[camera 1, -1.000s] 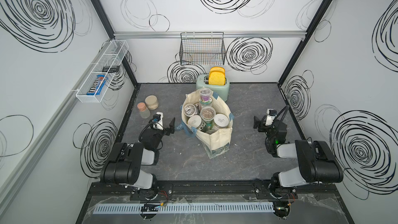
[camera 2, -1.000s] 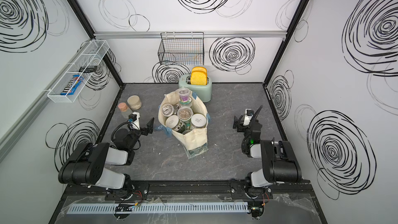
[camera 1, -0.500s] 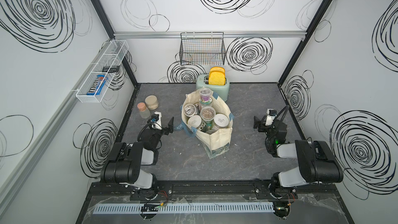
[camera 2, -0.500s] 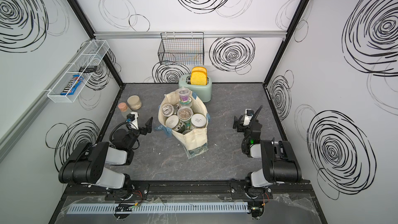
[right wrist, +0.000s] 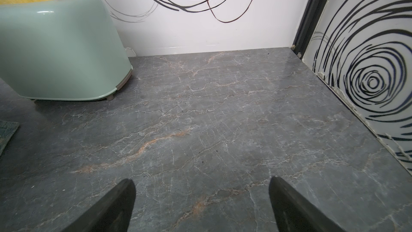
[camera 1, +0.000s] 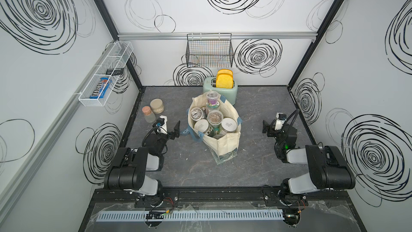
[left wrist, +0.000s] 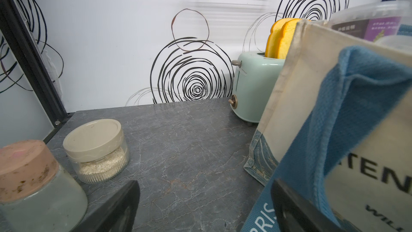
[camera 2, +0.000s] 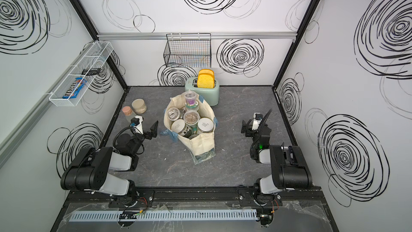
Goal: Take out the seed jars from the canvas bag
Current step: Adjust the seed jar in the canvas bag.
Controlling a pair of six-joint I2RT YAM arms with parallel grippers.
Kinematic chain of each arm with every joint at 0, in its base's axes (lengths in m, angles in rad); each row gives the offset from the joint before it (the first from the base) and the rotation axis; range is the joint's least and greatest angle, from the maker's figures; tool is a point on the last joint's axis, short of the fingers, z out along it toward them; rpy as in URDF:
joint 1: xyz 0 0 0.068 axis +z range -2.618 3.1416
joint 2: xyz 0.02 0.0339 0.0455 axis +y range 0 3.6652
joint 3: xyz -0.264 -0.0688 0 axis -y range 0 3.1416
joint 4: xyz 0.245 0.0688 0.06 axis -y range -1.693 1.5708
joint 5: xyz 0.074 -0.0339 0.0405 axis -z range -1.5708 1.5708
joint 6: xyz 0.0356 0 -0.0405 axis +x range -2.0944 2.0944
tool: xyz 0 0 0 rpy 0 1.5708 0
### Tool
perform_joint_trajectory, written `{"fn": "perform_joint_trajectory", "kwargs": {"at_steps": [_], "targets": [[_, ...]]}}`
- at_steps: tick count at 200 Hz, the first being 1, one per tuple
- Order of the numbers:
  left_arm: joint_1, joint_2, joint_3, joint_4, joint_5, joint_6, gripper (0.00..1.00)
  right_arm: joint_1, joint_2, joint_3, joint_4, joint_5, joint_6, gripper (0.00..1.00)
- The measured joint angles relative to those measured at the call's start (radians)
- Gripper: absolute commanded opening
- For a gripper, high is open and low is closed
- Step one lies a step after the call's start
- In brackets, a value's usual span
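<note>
Left wrist view: left gripper (left wrist: 205,201) wide open, empty, just left of the canvas bag (left wrist: 294,81), mid-table. Right gripper (right wrist: 200,197) same, well right. Seed jars all inside; likely first reach, which needs lifting over the rim onto a top jar.

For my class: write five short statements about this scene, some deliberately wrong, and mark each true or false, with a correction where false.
1. The canvas bag stands upright with seed jars inside. True.
2. The left gripper holds a jar. False: its jaws are open and empty, beside the bag.
3. Two yellow slices stand in the toaster. True.
4. The right gripper reaches into the bag. False: it is open over the table, apart from the bag.
5. The tan-lidded jar is inside the bag. False: it stands on the table beside the pink-lidded jar.
</note>
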Motion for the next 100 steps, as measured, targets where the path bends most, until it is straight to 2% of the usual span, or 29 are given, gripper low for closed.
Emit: {"fn": "perform_joint_trajectory", "kwargs": {"at_steps": [43,62,81,100], "targets": [[0.021,-0.039,-0.139,0.084,-0.053,-0.047,0.96,0.001,-0.051,-0.027,0.005,0.014,0.002,0.97],[-0.010,-0.190,-0.137,0.047,-0.105,-0.042,0.96,0.001,-0.167,-0.040,-0.044,0.034,0.008,0.97],[-0.080,-0.397,-0.095,-0.111,-0.183,-0.043,0.96,0.002,-0.299,-0.019,-0.131,0.047,0.021,0.97],[-0.140,-0.515,-0.031,-0.231,-0.255,-0.059,0.96,0.004,-0.410,0.020,-0.219,0.048,0.048,0.97]]}}
